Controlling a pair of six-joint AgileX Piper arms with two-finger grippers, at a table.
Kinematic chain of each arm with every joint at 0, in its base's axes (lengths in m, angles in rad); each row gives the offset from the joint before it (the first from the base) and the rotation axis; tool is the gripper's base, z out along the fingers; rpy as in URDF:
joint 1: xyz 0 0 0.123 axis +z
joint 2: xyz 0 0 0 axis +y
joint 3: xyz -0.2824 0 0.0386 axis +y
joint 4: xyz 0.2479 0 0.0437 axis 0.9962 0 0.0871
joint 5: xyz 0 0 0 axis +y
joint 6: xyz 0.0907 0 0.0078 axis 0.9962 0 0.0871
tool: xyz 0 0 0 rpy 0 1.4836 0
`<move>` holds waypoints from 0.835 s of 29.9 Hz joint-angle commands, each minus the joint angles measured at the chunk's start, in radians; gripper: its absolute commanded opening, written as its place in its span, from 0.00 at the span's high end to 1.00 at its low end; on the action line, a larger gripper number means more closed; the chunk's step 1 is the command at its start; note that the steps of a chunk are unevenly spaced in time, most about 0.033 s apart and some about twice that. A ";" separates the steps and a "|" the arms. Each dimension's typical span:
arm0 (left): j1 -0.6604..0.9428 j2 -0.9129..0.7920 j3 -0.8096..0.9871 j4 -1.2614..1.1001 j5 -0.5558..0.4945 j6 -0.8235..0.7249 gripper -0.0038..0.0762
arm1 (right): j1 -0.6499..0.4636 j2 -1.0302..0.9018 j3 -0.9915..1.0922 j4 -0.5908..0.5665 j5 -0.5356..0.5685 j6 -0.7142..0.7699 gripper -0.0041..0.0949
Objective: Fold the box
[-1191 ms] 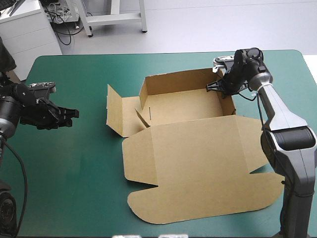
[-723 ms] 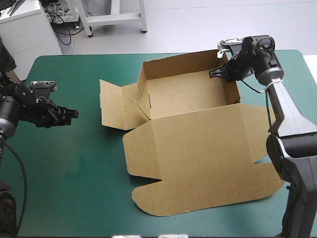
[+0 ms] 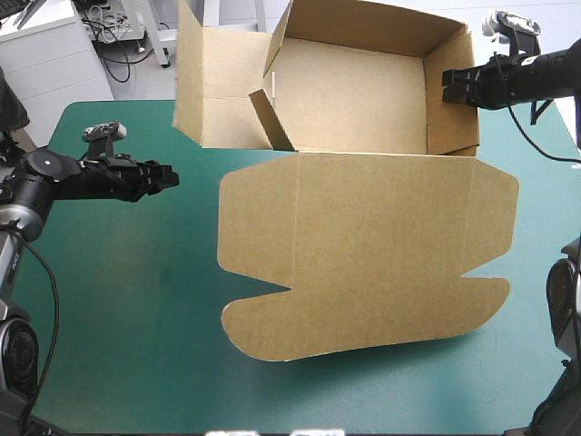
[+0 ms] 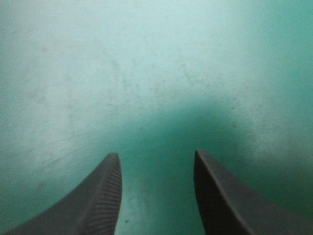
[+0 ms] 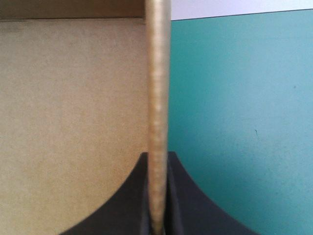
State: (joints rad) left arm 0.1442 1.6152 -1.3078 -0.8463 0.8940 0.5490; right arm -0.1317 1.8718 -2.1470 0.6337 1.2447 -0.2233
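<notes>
The brown box is up in the air at its far end. The tray part, with its walls standing, is tipped up. The big flat lid hangs down from it over the table. I cannot tell if the lid's near edge touches the table.

The right gripper is at the box's right wall. Its black fingers are pinched almost together, with the thin board between them, near the wall's top edge. The left gripper is well to the left of the box and touches nothing. Its fingers stand apart, with only the teal-green cover under them.

The box looks light, since one pinch on one wall holds the tray up. The board is stiff where it is flat but bends easily along its fold lines. So the lid and the loose flap on the box's left side will likely swing and flop when the box moves. The board is smooth, so a weak pinch might slip. It could crease or tear if squeezed hard at a corner.

A good place to hold is the middle of a straight edge, with the board between the fingers and away from the fold lines. The loose flap looks like the spot for the free gripper. With only one side held, the box could twist.
</notes>
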 commanded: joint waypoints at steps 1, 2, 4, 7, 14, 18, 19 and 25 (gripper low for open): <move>0.001 0.003 -0.023 -0.267 0.028 0.139 0.54 | -0.004 -0.060 -0.033 0.119 0.000 -0.004 0.98; 0.001 0.013 -0.023 -0.308 0.040 0.162 0.54 | -0.002 -0.060 -0.033 0.127 0.000 -0.004 0.98; 0.000 0.032 -0.023 -0.408 0.072 0.211 0.54 | -0.002 -0.060 -0.031 0.125 0.000 -0.004 0.98; 0.000 0.046 -0.023 -0.558 0.124 0.308 0.54 | 0.007 -0.060 -0.029 0.114 0.000 -0.006 0.98; -0.011 0.053 -0.023 -0.911 0.197 0.428 0.54 | 0.091 -0.054 -0.023 -0.014 0.000 0.000 0.98; -0.039 0.053 -0.023 -0.936 0.220 0.446 0.54 | 0.120 -0.040 -0.023 -0.026 0.000 0.000 0.98; -0.046 0.053 -0.023 -0.944 0.239 0.446 0.54 | 0.125 -0.036 -0.023 -0.036 0.000 0.000 0.98; -0.073 0.053 -0.049 -0.944 0.315 0.447 0.54 | 0.125 -0.025 -0.023 -0.088 -0.016 0.011 0.98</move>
State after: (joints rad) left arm 0.0843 1.7141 -1.3131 -1.6650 1.1354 0.9906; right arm -0.0054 1.9011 -2.1452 0.5181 1.2447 -0.2303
